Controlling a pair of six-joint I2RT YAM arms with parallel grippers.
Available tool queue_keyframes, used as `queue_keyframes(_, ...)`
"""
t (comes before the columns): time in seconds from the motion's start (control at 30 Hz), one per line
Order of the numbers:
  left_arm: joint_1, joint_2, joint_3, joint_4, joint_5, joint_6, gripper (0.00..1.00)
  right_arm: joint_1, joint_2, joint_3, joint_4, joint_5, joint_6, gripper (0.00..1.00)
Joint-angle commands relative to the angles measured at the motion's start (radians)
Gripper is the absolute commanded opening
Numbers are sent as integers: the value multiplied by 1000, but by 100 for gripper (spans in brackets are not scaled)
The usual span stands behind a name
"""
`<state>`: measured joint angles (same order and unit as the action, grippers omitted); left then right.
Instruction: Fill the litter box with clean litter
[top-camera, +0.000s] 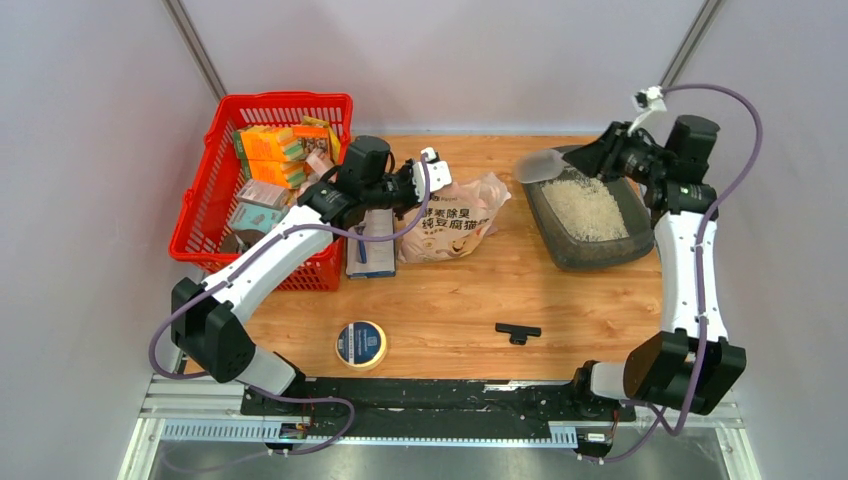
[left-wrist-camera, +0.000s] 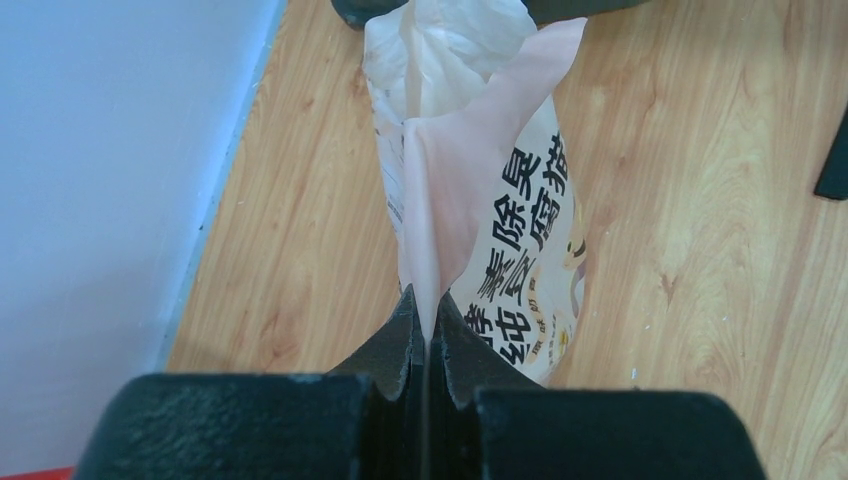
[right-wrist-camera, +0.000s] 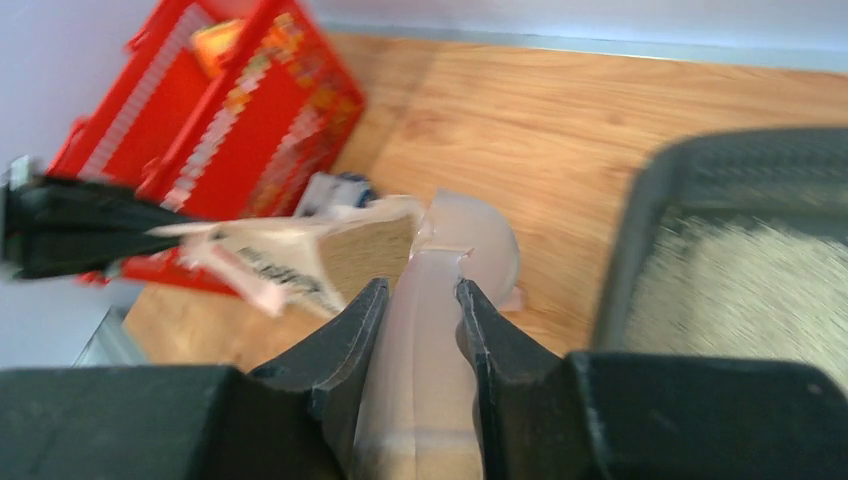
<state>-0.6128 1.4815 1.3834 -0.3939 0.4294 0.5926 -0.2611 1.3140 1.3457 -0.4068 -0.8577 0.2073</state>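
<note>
The desk (top-camera: 450, 300) is pale wood, closed in by plain grey walls. From the top camera I see the litter box (top-camera: 632, 238) at the far right, with the clean litter (top-camera: 585, 205) as a pale patch in its middle. The near part of its floor is covered, but I judge the filling is only partly done. The pink litter bag (top-camera: 455, 220) lies in the centre, beside the red basket (top-camera: 200, 225). A translucent scoop (top-camera: 540, 165) hangs over the far-left corner of the box.

In the left wrist camera, the left jaws are pressed together on a thin fold of the bag, and the crumpled mouth points away from them, toward the box.

The right wrist camera is blurred. The right jaws pinch the handle of the scoop, but I cannot tell if its bowl carries any litter.

To do this step well, I would hold the bag steady with the left jaws so that the mouth does not fold shut. I would carry the scoop level over the desk and tip it only when it is above the box.
</note>
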Motion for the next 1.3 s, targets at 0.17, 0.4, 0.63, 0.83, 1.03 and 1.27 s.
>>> queue_keyframes(0.17,-1,-41,-20,87,39,-31,0,174,59,216,-233,-201,-203,0)
queue_keyframes(0.4,-1,-53,-20,76,32,-10,0,241,166,354,-475,-75,-457,0)
queue_keyframes(0.63,-1,-92,-58,72,14,41,0,316,333,561,-694,-26,-701,0)
queue_keyframes(0.83,-1,-109,-83,122,19,3,0,442,508,675,-872,74,-864,0)
queue_keyframes(1.03,-1,-121,-95,181,-29,-94,0,526,469,532,-560,367,-504,0)
queue_keyframes(1.27,-1,-121,-104,184,-17,-106,0,605,393,354,-419,571,-460,0)
